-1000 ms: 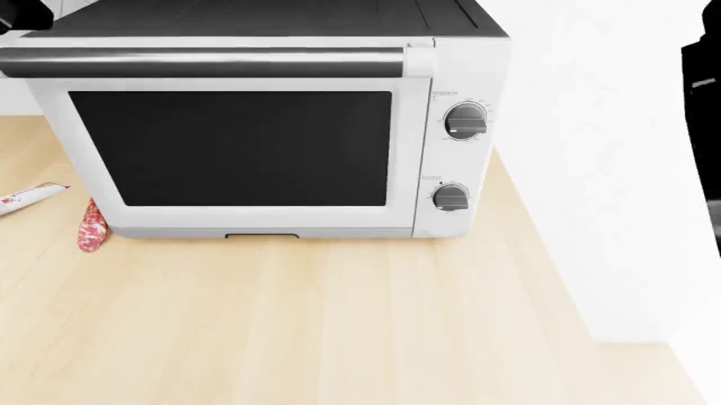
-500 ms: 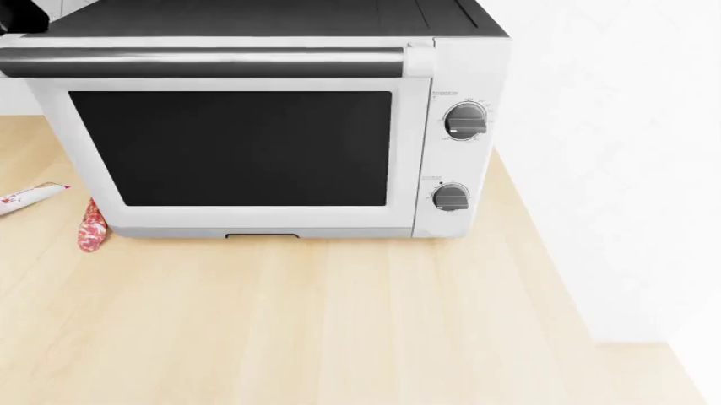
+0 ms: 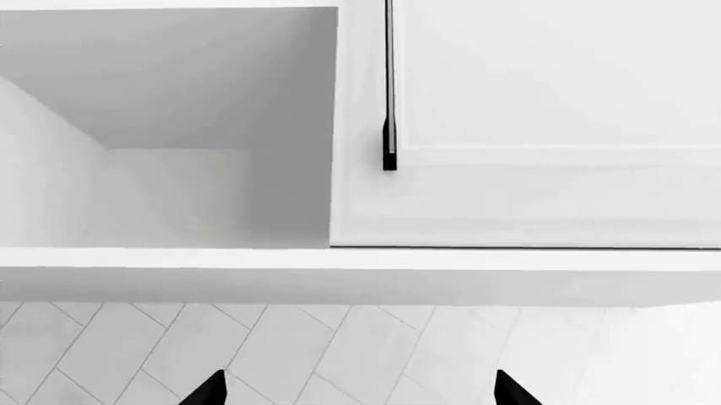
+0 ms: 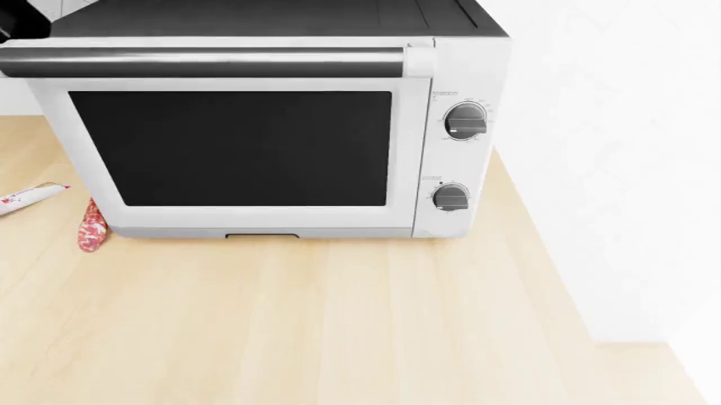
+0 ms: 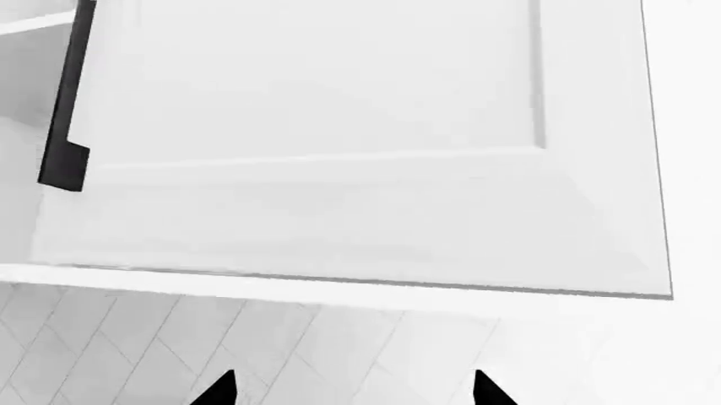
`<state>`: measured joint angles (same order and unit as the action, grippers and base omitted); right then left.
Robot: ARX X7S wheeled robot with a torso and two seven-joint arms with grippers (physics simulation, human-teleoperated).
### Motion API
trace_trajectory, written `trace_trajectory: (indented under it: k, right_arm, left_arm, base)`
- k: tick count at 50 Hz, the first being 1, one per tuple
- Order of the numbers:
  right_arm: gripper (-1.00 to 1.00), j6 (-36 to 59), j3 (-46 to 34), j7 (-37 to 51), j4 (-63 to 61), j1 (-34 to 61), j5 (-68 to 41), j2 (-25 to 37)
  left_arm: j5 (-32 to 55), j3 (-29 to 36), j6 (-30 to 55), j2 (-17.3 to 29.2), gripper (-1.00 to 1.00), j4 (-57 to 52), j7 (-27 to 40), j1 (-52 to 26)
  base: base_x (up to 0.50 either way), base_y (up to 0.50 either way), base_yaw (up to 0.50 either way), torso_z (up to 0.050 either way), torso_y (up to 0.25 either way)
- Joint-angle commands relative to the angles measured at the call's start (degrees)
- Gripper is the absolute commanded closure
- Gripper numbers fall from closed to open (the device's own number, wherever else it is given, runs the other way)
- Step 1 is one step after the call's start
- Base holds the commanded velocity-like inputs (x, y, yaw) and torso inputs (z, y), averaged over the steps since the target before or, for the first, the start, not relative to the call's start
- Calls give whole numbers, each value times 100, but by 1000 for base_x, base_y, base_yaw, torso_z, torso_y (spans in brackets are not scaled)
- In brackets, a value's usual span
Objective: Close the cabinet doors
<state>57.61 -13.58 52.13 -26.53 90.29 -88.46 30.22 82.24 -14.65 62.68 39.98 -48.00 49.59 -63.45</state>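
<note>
Head view doesn't catch the cabinet at all, just a bit of the left arm in the top left corner and one toaster oven (image 4: 265, 126) on the worktop (image 4: 338, 329), with a red packet (image 4: 90, 228) half tucked behind its left corner and a tube (image 4: 29, 197) cut off at the left edge.

Left wrist view: one cabinet door (image 3: 529, 126) shut flush, black handle (image 3: 389, 93) running vertically, open compartment (image 3: 169, 126) beside it.

Right wrist view: door (image 5: 349, 143) angled, handle (image 5: 70, 101) partly cropped.

Left end effector (image 3: 355, 392) and right end effector (image 5: 351, 390) both released, only fingertips visible.

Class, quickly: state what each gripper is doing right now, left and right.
Left gripper: open, holding nothing, below the cabinet.
Right gripper: open, holding nothing, below the cabinet door.
</note>
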Motion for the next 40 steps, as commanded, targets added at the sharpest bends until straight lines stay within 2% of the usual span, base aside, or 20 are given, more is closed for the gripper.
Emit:
trace_trajectory:
  k: [1,8,14,18,25,40]
  right_arm:
    - [-100,-358,1071,788,-1852,-1775,-1339,519]
    - [-100,-386,1510,559,-2691,-3139,-735,594]
    - [-100,-686,2187,-324,-3055,-4748,270,273]
    - [-100,-753,2260,-975,-3139,-5570,1156,44]
    - [-100,-799,2305,-1013,-3239,-5801,1460,119]
    - [-100,-929,2296,-964,-3167,-5939,1476,204]
  left_arm:
    - [10,0,-31,34,-100,0,26,27]
    - [61,-8,-58,52,-100,-21,57,36]
    - [-34,-53,-103,51,-100,-25,-21,158]
    - [-70,-71,-128,48,-100,-29,-53,227]
    - [-98,-76,-160,46,-100,-31,-61,270]
    - [-129,-57,-209,60,-100,-59,-89,326]
  base:
    - [0,0,0,0,0]
    - [0,0,0,0,0]
    - [0,0,0,0,0]
    - [0,0,0,0,0]
    - [0,28,0,0,0]
    - [0,500,0,0,0]
